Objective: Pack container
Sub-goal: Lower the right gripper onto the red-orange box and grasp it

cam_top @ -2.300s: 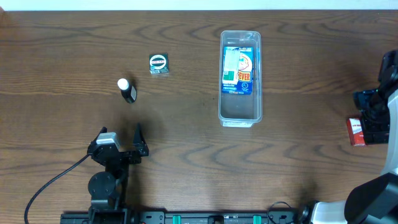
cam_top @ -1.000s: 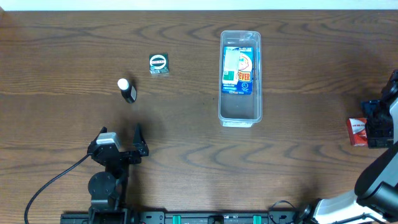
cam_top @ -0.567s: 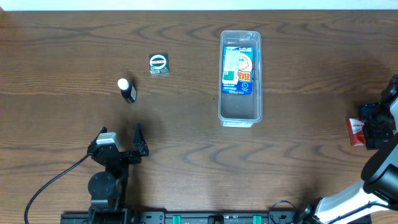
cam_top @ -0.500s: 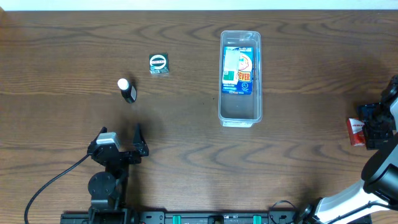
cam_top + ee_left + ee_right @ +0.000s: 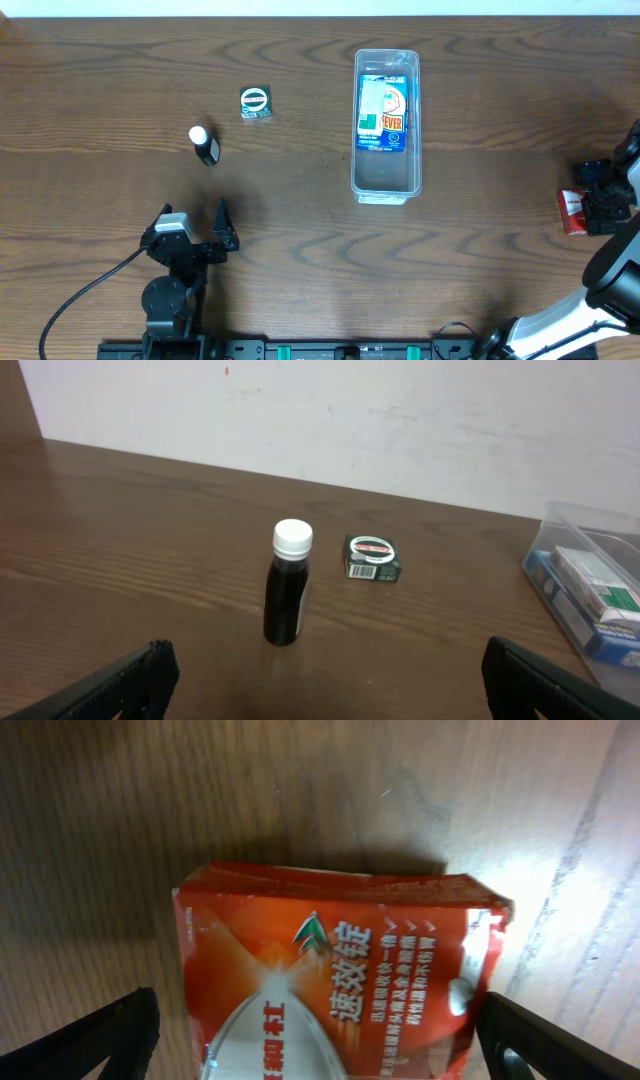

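Note:
The container point(image 5: 386, 178) is a clear long bin at the table's upper middle, with a blue-and-white box point(image 5: 382, 115) lying inside. It also shows at the right edge of the left wrist view point(image 5: 590, 550). A red packet point(image 5: 571, 211) lies flat at the far right. My right gripper point(image 5: 590, 204) is low over it and open. In the right wrist view the packet point(image 5: 330, 960) lies between the spread fingers point(image 5: 100, 1040), which do not grip it. My left gripper point(image 5: 195, 216) is open and empty at the lower left.
A black bottle with a white cap point(image 5: 204, 145) stands left of the middle, straight ahead of my left gripper point(image 5: 323, 685) in the left wrist view point(image 5: 288, 595). A small dark green box point(image 5: 256, 103) lies behind it, seen also in the left wrist view point(image 5: 373, 557).
My right arm has come down and back along the right edge over the red packet and settled there. The left arm and the other things have not moved.

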Robot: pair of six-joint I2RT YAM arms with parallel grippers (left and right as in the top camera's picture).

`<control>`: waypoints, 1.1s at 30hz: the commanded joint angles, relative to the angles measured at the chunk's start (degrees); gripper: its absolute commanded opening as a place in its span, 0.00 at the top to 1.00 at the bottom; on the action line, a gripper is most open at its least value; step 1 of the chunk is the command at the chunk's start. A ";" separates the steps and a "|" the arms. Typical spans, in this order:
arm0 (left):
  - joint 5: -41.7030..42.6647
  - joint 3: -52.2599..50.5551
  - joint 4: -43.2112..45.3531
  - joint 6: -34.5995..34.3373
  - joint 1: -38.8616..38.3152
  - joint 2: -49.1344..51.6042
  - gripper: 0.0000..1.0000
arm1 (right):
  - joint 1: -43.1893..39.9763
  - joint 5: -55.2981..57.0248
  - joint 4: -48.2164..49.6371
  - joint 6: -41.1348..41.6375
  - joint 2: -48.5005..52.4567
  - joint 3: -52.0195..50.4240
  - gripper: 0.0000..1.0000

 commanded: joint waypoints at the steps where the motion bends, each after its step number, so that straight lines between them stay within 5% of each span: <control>1: -1.49 -1.09 -2.21 0.35 -0.17 -0.02 0.02 | -0.42 -1.07 0.04 -1.07 0.66 -0.37 0.01; 27: -1.49 -1.09 -2.21 0.35 -0.17 -0.02 0.02 | -0.50 2.01 3.58 0.83 0.66 -5.25 0.01; 33: -1.49 -1.09 -2.21 0.35 -0.17 -0.02 0.02 | -0.59 2.47 3.54 0.61 0.66 -5.22 0.11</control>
